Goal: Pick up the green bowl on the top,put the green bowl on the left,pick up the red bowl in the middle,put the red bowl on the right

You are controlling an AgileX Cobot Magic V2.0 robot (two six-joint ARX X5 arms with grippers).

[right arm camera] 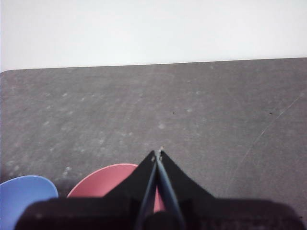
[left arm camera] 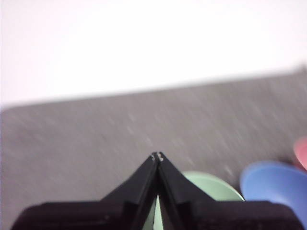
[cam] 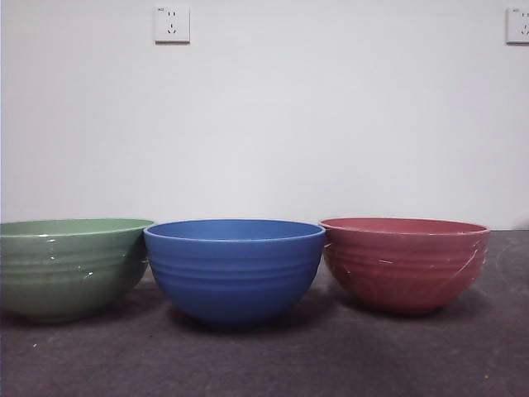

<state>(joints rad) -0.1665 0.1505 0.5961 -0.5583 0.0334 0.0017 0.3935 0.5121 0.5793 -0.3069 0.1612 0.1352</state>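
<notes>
Sage green, blue and dusty red: three ribbed bowls stand in a row on the grey mat [cam: 264, 364], each upright and none stacked. The green bowl [cam: 70, 266] sits at one end and appears to touch the blue bowl [cam: 235, 266] at the rim; the red bowl [cam: 403, 261] stands at the other end, very close to the blue one, whether touching I cannot tell.

The left gripper [left arm camera: 157, 156] hangs above the mat with its jaws pressed together and nothing between them; the green bowl [left arm camera: 211, 187] lies just beneath and behind its tips, the blue bowl [left arm camera: 273, 184] off to the side. The right gripper [right arm camera: 158, 153] is likewise closed on nothing, with the red bowl [right arm camera: 103, 181] under and behind its tips and the blue bowl [right arm camera: 24, 199] further aside.

Judging by this layout, both placements look done, each arm nearest its own bowl. Being round, the bowls offer no long axis.

Two wall sockets [cam: 172, 25] show on the white wall; their small print is too fine to read. No brands appear on the bowls.
</notes>
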